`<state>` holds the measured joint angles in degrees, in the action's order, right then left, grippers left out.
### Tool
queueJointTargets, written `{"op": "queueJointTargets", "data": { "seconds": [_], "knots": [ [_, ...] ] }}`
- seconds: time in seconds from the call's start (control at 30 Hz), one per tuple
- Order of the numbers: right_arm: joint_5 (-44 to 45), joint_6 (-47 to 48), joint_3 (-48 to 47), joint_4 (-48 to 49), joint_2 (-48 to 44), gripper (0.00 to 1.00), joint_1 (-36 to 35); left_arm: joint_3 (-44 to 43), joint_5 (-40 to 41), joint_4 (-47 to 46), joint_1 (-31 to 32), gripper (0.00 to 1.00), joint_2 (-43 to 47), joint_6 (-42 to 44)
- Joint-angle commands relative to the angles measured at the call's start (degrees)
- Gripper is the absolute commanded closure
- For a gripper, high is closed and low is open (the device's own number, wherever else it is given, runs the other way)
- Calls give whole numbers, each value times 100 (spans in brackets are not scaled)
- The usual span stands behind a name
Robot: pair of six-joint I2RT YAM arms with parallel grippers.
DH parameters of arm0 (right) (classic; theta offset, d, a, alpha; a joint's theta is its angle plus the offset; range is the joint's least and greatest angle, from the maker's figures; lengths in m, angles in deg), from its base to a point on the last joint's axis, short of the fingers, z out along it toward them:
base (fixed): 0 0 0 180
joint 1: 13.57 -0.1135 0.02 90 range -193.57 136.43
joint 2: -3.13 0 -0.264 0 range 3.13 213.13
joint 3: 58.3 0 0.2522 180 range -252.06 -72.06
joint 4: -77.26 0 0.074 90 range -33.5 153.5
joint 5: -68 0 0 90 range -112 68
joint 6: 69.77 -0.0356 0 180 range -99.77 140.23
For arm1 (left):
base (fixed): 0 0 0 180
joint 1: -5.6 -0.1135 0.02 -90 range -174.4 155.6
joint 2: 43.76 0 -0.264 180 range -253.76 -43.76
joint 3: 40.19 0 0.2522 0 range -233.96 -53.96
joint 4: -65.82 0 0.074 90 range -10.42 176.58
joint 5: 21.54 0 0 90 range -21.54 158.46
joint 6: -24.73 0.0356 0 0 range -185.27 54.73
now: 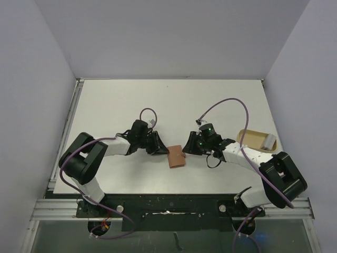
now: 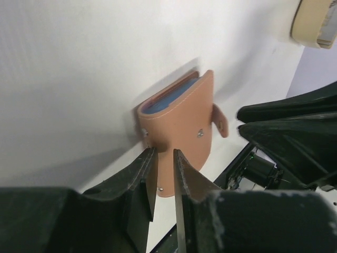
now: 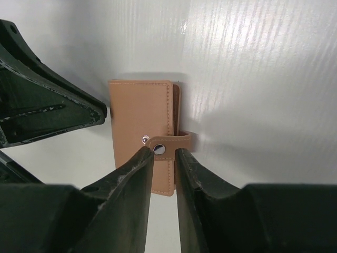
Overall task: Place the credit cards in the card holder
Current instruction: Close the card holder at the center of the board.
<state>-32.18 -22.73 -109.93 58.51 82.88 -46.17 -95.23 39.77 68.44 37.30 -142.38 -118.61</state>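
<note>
Card holder (image 1: 176,159) lies folded on the desk (image 1: 158,100), near the front edge, between the two hands. Credit cards (image 2: 171,97) already inside: a blue edge shows at an open short end in the left wrist view. No loose card that I can see. The holder's long axis runs roughly near-to-far, slightly skewed.

Snap tab (image 3: 178,140) comes off the long edge facing the right arm and folds over the top flap. Its metal cap sits just beside the pale stud (image 3: 145,139), not on it, so it looks unsnapped. That offset is the thing to watch. The cap has to go a touch further across the flap, toward the left arm's side, then down.

Right hand (image 3: 162,152) is the nearer one, directly over the tab, fingers close together with a slim gap and the cap showing in it. Pinching or only pressing, cannot tell. Left hand (image 2: 164,152) is at a corner on the side away from the tab, fingers also nearly together, holder's edge showing in the slot. Gripping or bracing, cannot tell.

Judgement: cards are in and closing the snap is what's left. That is the right hand's job, with the left steadying. Tan oval tray (image 1: 247,135) sits well apart, beyond the right arm.
</note>
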Motion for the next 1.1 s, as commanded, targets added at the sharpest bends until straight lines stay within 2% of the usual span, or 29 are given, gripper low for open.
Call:
{"op": "queueJointTargets", "data": {
  "seconds": [0.0, 0.17, 0.53, 1.07],
  "knots": [
    [-369, -195, 137, 784, 145, 73, 61, -448, -24, -50, 55, 84, 292, 55],
    [-489, -241, 188, 964, 304, 69, 96, -443, -85, -254, 151, 86, 95, -10],
    [-723, -331, 254, 1268, 465, 77, 77, -163, -158, -692, 191, 86, -271, -80],
    [-772, -406, 98, 1289, 779, 76, -107, -79, -137, -791, 194, 86, -338, -89]
  ]
}}
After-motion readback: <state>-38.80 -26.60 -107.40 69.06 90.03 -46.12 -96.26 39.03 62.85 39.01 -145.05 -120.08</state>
